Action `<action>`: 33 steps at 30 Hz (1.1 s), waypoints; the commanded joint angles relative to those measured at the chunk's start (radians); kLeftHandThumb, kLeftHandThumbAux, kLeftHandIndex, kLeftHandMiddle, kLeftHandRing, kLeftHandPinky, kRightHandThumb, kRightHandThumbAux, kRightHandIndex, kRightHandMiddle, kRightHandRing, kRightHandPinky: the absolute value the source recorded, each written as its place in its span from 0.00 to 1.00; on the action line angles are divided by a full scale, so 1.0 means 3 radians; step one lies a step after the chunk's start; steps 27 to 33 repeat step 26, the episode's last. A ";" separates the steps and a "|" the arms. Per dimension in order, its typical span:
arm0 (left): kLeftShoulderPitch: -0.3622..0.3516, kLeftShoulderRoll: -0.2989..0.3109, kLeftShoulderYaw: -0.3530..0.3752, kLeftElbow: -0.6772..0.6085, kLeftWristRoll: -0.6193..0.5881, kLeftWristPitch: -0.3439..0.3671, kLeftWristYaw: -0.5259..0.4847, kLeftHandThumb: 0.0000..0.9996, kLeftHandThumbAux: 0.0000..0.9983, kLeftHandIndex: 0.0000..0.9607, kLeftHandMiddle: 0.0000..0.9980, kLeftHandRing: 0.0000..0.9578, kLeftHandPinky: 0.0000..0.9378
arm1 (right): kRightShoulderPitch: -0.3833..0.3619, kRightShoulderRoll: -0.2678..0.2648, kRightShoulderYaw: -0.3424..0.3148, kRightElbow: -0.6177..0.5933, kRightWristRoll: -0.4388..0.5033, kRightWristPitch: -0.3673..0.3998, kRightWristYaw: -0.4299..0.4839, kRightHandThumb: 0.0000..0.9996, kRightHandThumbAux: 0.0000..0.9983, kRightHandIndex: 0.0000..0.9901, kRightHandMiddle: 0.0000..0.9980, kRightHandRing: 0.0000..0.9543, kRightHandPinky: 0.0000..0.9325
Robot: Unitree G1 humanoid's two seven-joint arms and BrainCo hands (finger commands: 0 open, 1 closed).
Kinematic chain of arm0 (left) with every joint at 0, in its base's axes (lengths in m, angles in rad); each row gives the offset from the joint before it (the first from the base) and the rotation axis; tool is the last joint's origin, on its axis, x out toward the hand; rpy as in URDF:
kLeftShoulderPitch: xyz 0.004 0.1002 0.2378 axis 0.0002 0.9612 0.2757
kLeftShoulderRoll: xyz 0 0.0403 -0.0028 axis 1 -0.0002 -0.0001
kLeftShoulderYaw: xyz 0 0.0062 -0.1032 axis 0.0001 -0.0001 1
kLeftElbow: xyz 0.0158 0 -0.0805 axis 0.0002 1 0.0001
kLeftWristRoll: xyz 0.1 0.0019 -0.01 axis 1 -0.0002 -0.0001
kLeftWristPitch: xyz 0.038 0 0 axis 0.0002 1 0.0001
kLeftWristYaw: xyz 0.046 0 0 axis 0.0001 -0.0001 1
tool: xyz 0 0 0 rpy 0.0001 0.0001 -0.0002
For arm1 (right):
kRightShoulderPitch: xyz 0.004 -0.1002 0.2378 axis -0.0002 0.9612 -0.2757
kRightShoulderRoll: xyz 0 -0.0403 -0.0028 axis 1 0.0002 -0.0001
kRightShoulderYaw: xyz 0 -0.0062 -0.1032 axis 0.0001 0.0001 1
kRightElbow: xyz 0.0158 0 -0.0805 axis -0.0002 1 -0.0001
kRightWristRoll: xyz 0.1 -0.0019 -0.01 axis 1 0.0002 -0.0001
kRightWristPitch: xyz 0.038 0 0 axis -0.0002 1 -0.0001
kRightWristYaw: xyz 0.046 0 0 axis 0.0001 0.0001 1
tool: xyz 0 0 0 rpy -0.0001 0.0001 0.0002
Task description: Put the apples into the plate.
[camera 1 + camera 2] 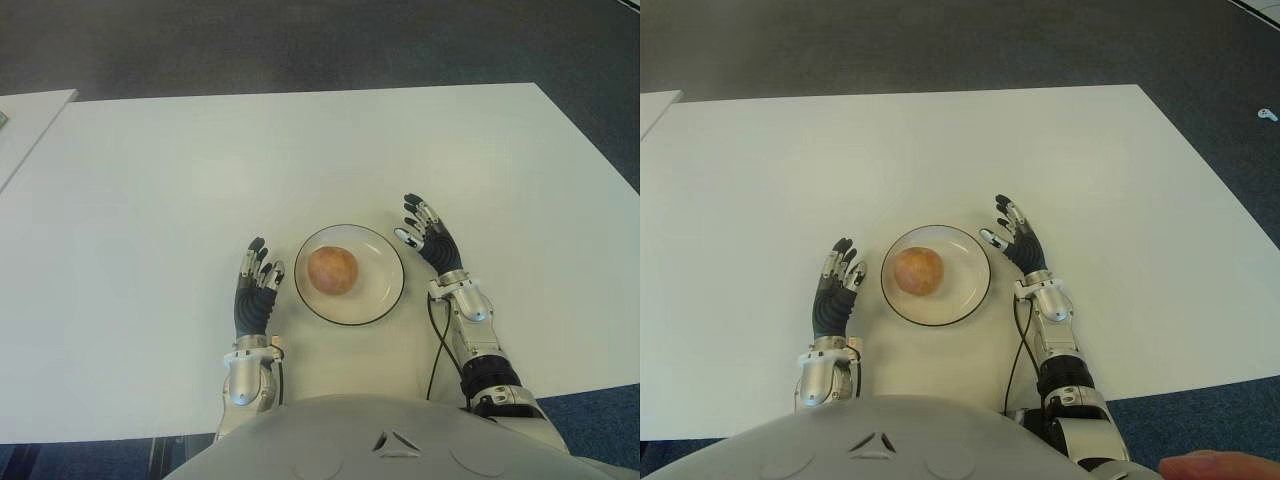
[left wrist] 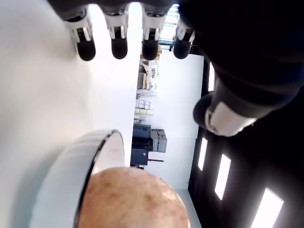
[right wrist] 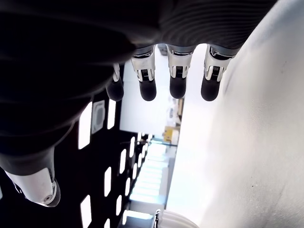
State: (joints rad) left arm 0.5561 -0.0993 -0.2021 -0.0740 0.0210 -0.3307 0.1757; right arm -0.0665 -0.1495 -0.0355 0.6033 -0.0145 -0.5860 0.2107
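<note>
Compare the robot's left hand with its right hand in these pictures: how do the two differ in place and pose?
The left hand shows on the plate's left side, set nearer the robot's body; the right hand shows on the plate's right side, farther forward, beside the far rim. The left hand's fingers point straight ahead, while the right hand angles inward toward the plate. Both are open and hold nothing; the apple lies in the plate.

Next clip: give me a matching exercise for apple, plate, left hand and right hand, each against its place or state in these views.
Things:
1. apple
2. plate
3. left hand
4. right hand

Places or states:
A. open, beside the plate's right rim
B. on the white table, between the two hands
C. open, left of the plate
D. lying in the plate

Pairs: 1-D, 2-B, 3-C, 4-A
</note>
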 commanded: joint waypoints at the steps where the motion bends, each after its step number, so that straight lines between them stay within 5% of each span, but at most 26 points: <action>1: 0.0022 -0.0101 0.0013 0.0020 -0.0003 0.0022 0.0036 0.12 0.61 0.03 0.01 0.00 0.00 | 0.0147 0.0023 0.0063 0.0220 -0.0076 0.0069 -0.0040 0.13 0.61 0.00 0.00 0.00 0.00; 33: -0.0019 -0.0062 0.0006 -0.0104 0.0064 0.0191 0.0052 0.12 0.60 0.05 0.02 0.00 0.00 | 0.0269 0.0167 0.0183 0.0160 -0.0191 -0.0114 -0.0423 0.11 0.54 0.00 0.00 0.00 0.00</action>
